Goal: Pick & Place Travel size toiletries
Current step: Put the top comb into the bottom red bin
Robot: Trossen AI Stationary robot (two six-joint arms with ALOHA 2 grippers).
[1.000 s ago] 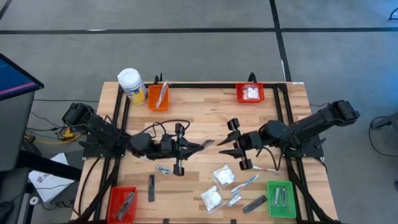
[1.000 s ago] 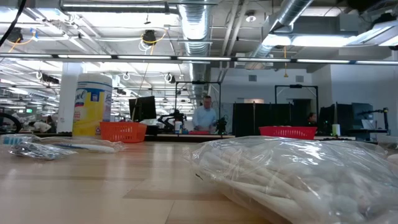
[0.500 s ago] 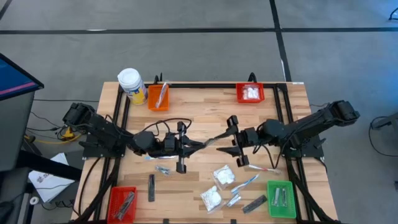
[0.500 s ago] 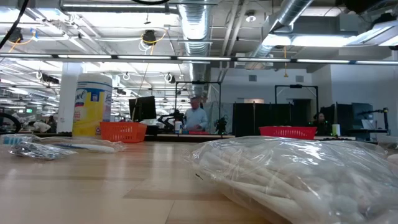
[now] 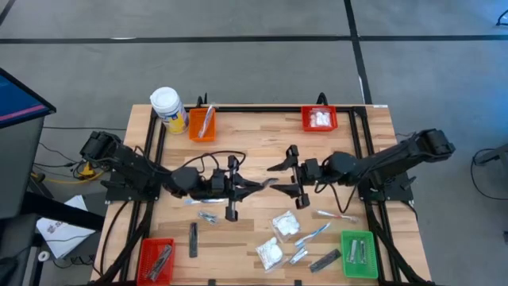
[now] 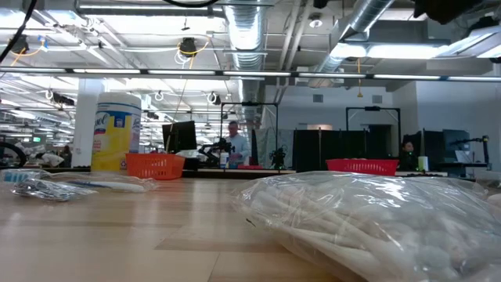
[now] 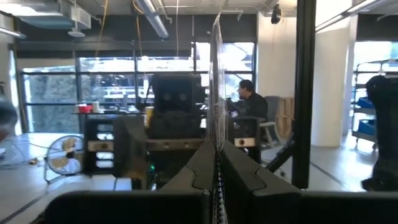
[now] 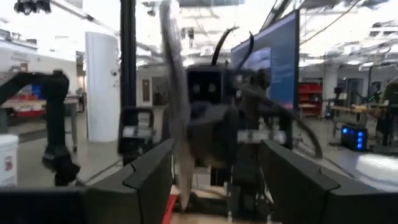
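Above the table's middle my left gripper (image 5: 255, 186) (image 7: 216, 165) is shut on a slim, clear-silvery toiletry packet (image 5: 268, 183) that I see only edge-on. My right gripper (image 5: 278, 178) (image 8: 217, 180) faces it, open. The packet's free end (image 8: 177, 112) stands between the right fingers, nearer to one of them, and shows no touch. White puffy packets (image 5: 286, 225) (image 6: 376, 227), toothbrushes (image 5: 313, 232), dark bars (image 5: 193, 238) and silvery sachets (image 5: 208, 216) lie flat on the near half of the table. My left gripper pinches one end of the slim packet (image 7: 216, 146) between its two fingers. The fingers come roughly level from the table's left and lie along the packet. It sticks out past the fingertips toward the table's right, its thin edge up, lifted clear of the table.
An orange bin (image 5: 202, 123) and a red bin (image 5: 319, 119) stand at the far edge, and a yellow jar (image 5: 168, 110) at the far left corner. A second red bin (image 5: 156, 258) and a green bin (image 5: 359, 254) stand at the near corners. Black rails (image 5: 262, 108) frame the table.
My right gripper has moved toward the table's left and a little toward its far edge, up to the packet's free end, and its fingers have opened wider. The left gripper has kept its hold and stayed nearly in place.
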